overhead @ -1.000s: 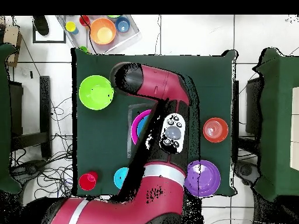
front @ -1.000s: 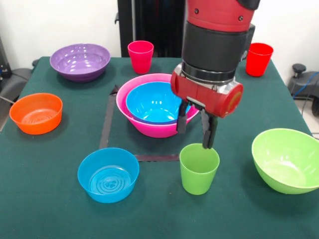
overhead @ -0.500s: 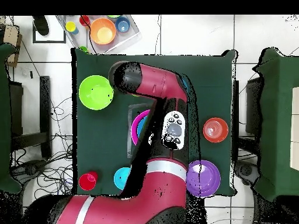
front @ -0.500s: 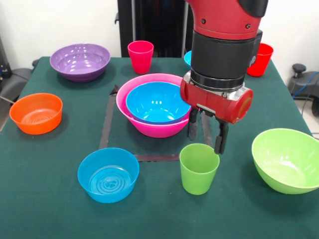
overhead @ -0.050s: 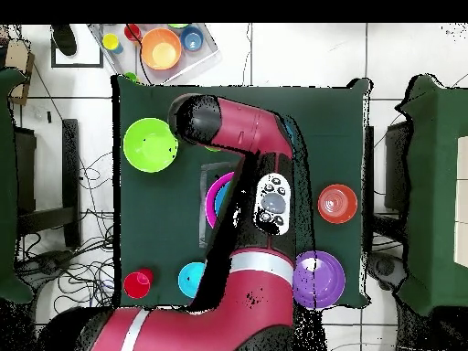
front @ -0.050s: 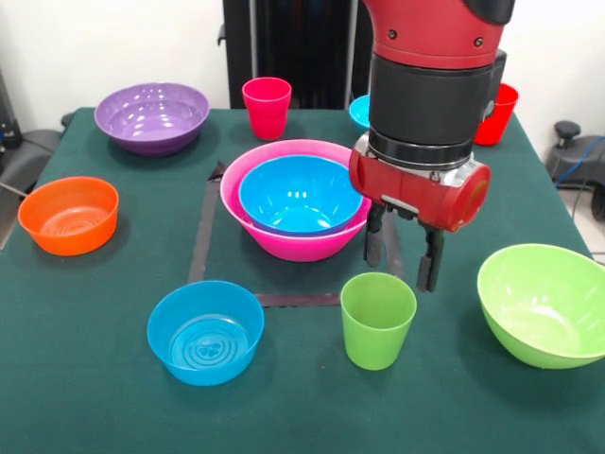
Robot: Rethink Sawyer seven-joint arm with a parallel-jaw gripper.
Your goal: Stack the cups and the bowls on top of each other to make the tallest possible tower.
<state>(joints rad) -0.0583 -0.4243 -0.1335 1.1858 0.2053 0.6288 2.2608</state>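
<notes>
A light green cup (front @ -0.050s: 378, 320) stands upright near the front of the green table (front @ -0.050s: 95, 378). My gripper (front @ -0.050s: 402, 263) hangs open just behind its rim and a little to the right, with nothing between the fingers (front @ -0.050s: 430, 267). The tower is a large pink bowl (front @ -0.050s: 248, 223) with a blue bowl (front @ -0.050s: 293, 194) nested in it, left of the gripper. The overhead view shows the pink bowl (overhead @ -0.050s: 218, 196) half under the arm, and the gripper is hidden there. A pink-red cup (front @ -0.050s: 267, 107) stands at the back. A red cup (front @ -0.050s: 499, 112) peeks out behind the arm.
Around the table stand a purple bowl (front @ -0.050s: 151, 115), an orange bowl (front @ -0.050s: 68, 214), a blue bowl (front @ -0.050s: 205, 331) and a lime green bowl (front @ -0.050s: 544, 303). Another blue bowl (front @ -0.050s: 358, 110) shows behind the arm. Beyond the table's edge a tray (overhead @ -0.050s: 160, 47) holds small bowls.
The gripper has shifted right in the front view, from over the green cup's far rim to behind and right of it. It stayed open. The cups and bowls have not moved.
</notes>
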